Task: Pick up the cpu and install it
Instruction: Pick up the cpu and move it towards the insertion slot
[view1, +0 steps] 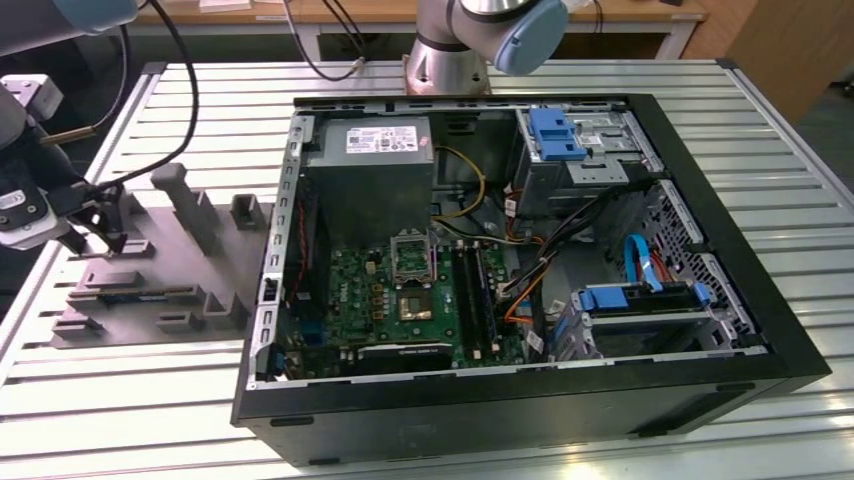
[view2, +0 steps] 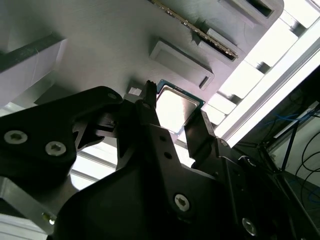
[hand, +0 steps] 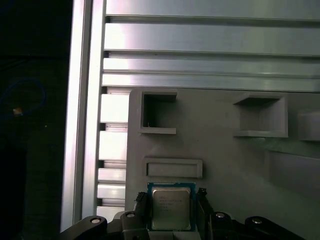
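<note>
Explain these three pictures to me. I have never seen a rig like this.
The machine is a robot arm with a claw at its end. The exterior view is taken from a camera off the arm; both wrist views come from cameras riding near the claw. On the slatted metal table lie a grey holder tray and an open computer case. The claw is down at the tray, right at the cpu, a small square silvery chip held between the claw's fingers. It grips the chip.
</note>
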